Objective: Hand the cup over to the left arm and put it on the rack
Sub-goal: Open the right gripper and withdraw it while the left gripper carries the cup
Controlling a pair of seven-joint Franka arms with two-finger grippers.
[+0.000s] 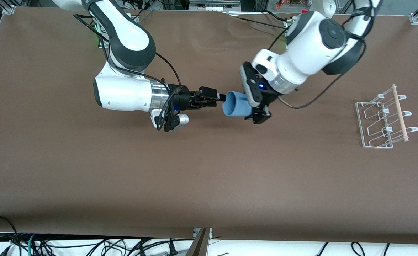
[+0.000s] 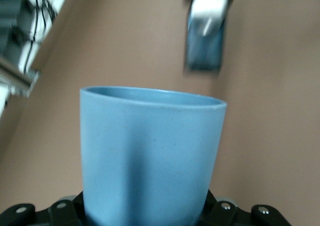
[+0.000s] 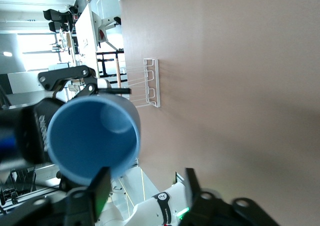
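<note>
The light-blue cup (image 1: 234, 104) lies on its side in the air over the middle of the table, mouth toward the right arm. My left gripper (image 1: 253, 106) is shut on its base end; in the left wrist view the cup (image 2: 150, 156) fills the space between that gripper's (image 2: 147, 217) fingers. My right gripper (image 1: 220, 97) is at the cup's rim, jaws open. In the right wrist view the cup's mouth (image 3: 92, 138) is beside one finger (image 3: 100, 186) of the right gripper (image 3: 147, 181). The white wire rack (image 1: 383, 119) stands toward the left arm's end of the table.
The rack's pale wooden rod (image 1: 399, 113) runs along its side, and the rack also shows in the right wrist view (image 3: 152, 83). The brown table (image 1: 209, 177) stretches wide under both arms. Cables hang below the table's front edge.
</note>
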